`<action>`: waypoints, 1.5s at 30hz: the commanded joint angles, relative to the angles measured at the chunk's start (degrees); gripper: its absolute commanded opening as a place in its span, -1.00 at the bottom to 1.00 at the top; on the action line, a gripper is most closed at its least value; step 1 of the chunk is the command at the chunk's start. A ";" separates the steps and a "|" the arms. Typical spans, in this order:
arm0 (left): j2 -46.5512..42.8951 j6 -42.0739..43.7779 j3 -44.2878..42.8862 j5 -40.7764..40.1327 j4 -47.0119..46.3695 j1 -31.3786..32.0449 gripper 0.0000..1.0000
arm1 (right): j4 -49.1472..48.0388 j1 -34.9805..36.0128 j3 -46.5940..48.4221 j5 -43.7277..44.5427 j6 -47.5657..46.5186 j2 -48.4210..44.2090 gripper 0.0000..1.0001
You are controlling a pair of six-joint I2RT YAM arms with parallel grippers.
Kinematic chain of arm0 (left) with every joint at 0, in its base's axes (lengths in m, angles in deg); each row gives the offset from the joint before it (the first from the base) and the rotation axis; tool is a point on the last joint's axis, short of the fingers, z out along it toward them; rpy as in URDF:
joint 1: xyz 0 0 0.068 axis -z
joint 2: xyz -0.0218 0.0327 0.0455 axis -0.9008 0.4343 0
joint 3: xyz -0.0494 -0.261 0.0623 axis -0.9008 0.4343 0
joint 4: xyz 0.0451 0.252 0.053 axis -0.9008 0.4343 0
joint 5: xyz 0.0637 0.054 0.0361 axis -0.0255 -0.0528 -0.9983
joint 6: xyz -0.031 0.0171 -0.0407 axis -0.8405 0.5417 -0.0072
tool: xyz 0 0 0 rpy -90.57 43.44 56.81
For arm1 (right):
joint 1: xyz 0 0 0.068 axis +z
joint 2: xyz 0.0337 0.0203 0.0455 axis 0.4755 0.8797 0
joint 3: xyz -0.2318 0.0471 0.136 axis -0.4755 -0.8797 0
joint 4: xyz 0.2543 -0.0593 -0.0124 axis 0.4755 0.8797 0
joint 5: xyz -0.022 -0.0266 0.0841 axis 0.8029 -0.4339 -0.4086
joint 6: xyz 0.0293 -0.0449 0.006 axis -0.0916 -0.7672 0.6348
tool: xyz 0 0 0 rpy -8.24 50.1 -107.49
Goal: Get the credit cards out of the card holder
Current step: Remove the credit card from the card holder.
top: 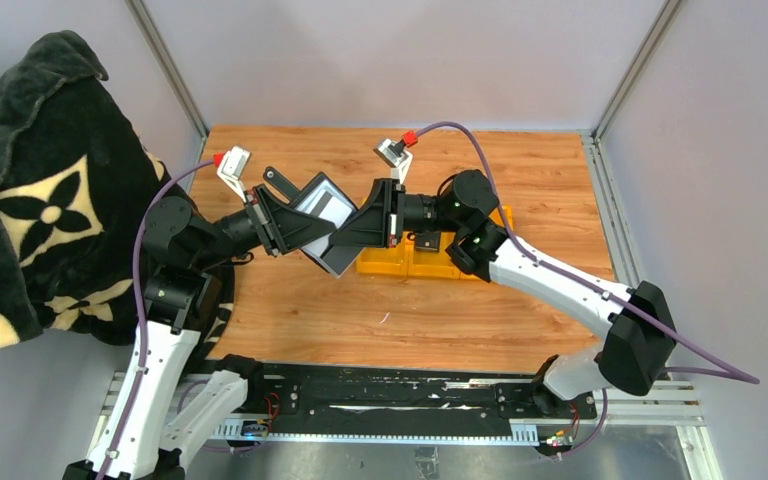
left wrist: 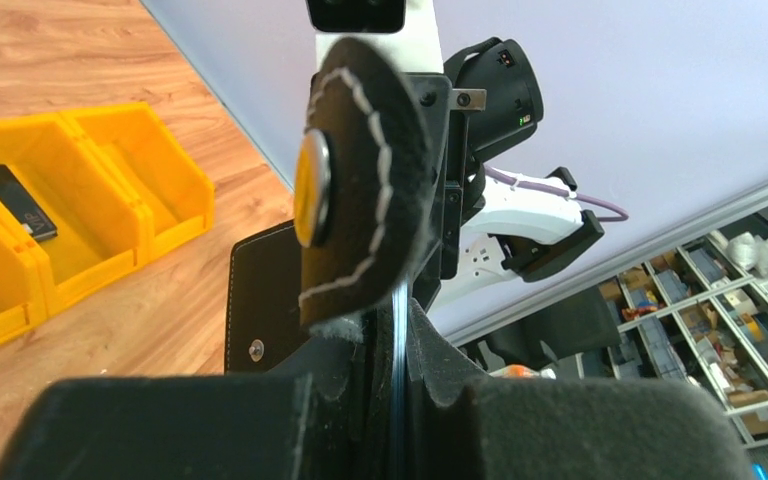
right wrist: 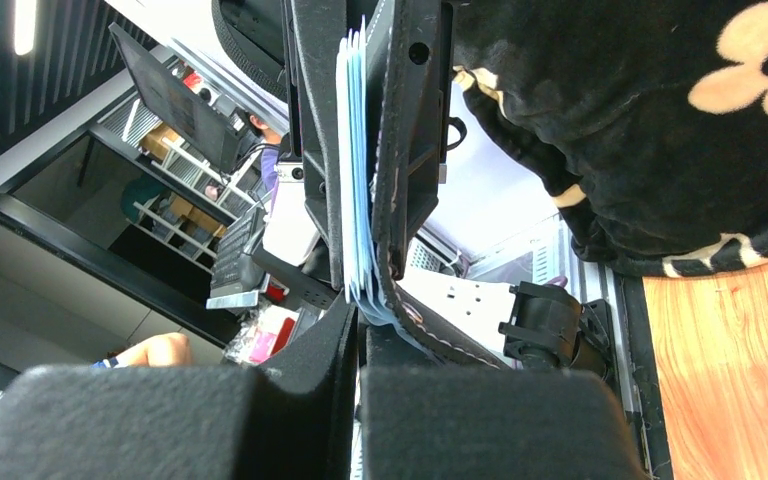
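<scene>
The left gripper (left wrist: 392, 375) is clenched, its fingers pressed together on the card holder (left wrist: 265, 300), with a thin pale edge running down the seam between them. Straight ahead of its tips stands the holder's strap tab (left wrist: 360, 180), stitched in white and carrying a round snap. Off to that gripper's left sit yellow bins (left wrist: 110, 190) on the wooden table (left wrist: 80, 40), and a small black block (left wrist: 18, 200) lies in one compartment.

The right gripper (right wrist: 360, 340) is also clamped tight, on the near end of the credit cards (right wrist: 355, 170), a pale stack sandwiched between the holder's black walls. Whether it pinches leather too cannot be told. Beyond, to its right, hangs a black flowered blanket (right wrist: 640, 120).
</scene>
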 commanded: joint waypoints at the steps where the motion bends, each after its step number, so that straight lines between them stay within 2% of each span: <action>1: -0.62 -1.74 -1.98 3.38 -1.45 0.54 -0.81 | -3.21 0.11 -2.76 2.77 -1.62 -3.07 -1.00; 8: -0.69 -2.29 -2.78 3.29 -1.69 0.54 -0.83 | -3.14 0.03 -5.32 2.88 -2.03 -4.07 -1.00; 11: -0.93 -1.97 -3.00 3.14 -2.13 0.54 -1.00 | -2.27 -0.10 -5.52 3.02 -2.39 -4.45 -1.00; 14: -1.16 -1.23 -2.80 3.26 -2.08 0.54 -1.00 | -2.60 -0.94 -5.88 5.10 -1.03 -4.97 -0.47; 17: -1.32 -0.30 -2.72 3.42 -1.80 0.52 -1.00 | -3.62 -1.82 -5.79 8.87 1.02 -5.03 -0.29; 20: -1.56 0.56 -2.79 3.29 -1.38 0.54 -1.00 | -3.61 -2.40 -4.80 11.13 2.02 -4.18 -0.26; 24: -2.05 1.98 -2.53 3.70 -0.73 0.54 -1.00 | -3.07 -2.43 -2.80 11.83 2.64 -2.60 -0.26; 27: -2.66 3.23 -1.74 4.42 -1.09 0.54 -0.97 | 0.07 -2.43 -1.33 12.52 2.66 -1.67 -0.38; 31: -3.61 4.92 -0.23 5.97 -2.50 0.54 -0.80 | 2.77 -2.35 0.06 14.03 2.20 -0.85 -0.42; 36: -4.11 6.77 1.56 7.80 -2.82 0.54 -0.71 | 0.79 -1.88 0.98 13.25 2.59 -0.42 -0.46; 38: -4.41 6.98 2.38 7.98 -2.97 0.50 -0.59 | 1.04 -1.45 1.81 12.68 2.30 0.03 -0.47; 39: -4.51 6.68 2.66 8.14 -3.42 0.54 -0.46 | 1.79 -1.20 2.21 12.72 1.98 0.19 -0.51; 41: -4.49 5.84 3.10 8.41 -4.31 0.54 -0.30 | 3.02 -0.74 2.66 13.06 1.31 0.44 -0.72; 45: -3.95 3.61 2.67 8.91 -5.55 0.54 -0.18 | 2.61 -0.51 1.93 13.22 0.87 0.34 -0.99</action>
